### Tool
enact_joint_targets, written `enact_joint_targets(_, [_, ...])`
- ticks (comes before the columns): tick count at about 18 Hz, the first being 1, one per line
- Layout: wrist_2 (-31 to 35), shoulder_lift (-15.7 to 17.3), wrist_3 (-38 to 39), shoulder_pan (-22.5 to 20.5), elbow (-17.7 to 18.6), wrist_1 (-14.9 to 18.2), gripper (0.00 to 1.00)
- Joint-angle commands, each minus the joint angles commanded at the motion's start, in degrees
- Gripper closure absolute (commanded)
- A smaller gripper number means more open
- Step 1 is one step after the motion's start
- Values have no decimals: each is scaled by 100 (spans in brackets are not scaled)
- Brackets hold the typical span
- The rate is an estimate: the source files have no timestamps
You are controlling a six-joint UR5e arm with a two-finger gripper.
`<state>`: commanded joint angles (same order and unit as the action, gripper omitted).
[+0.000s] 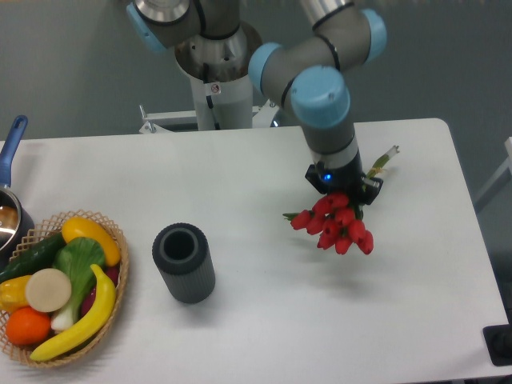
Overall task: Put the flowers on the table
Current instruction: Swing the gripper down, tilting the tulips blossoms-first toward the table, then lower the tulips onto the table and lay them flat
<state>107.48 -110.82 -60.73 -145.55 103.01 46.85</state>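
— What's in the containers?
— I see a wicker basket (118, 240) at the bench's (256, 160) left edge holding a banana, an orange (28, 326) and greens. The dark cylinder vase (185, 262) stands open-mouthed near it.
— And the flowers (336, 226)?
— Right of centre, low over the bench, well apart from the vase. My tool (342, 192) is clamped on them; red heads hang below it, stems poke out up-right.

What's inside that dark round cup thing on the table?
The dark cup stands upright and open on the table, and only shadow shows inside it. Its own wall hides the bottom, so whether anything lies down there cannot be seen.
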Motion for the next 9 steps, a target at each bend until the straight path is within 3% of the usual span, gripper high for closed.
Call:
enact_joint_targets(3, [45,-361,-9,88,-184,-9,57])
enact_joint_targets(9, [-228,-546,-9,106,-237,-9,56])
